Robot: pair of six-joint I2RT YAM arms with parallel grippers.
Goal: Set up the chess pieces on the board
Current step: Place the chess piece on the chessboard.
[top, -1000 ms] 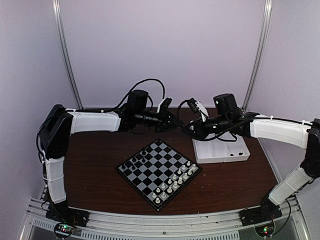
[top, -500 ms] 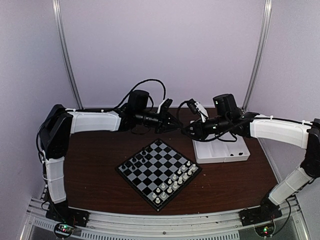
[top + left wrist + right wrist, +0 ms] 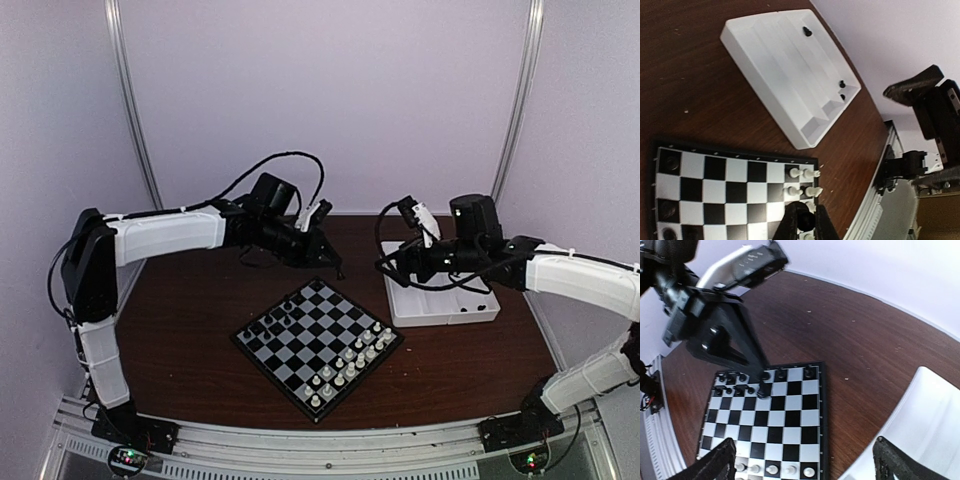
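From above, the chessboard (image 3: 300, 345) lay mid-table, nearer the front edge, with the white tray (image 3: 440, 318) toward the table's right edge. In the left wrist view, the left gripper (image 3: 801, 226) was clenched on a black chess piece (image 3: 800, 218) over the chessboard. In the right wrist view, the right gripper (image 3: 804, 455) was spread wide and empty.

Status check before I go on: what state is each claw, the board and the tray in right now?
left claw: shut on a black chess piece, over the board.
right claw: open, empty.
board: lying flat; white pieces in place, black side only partly filled.
tray: holds three black pieces.
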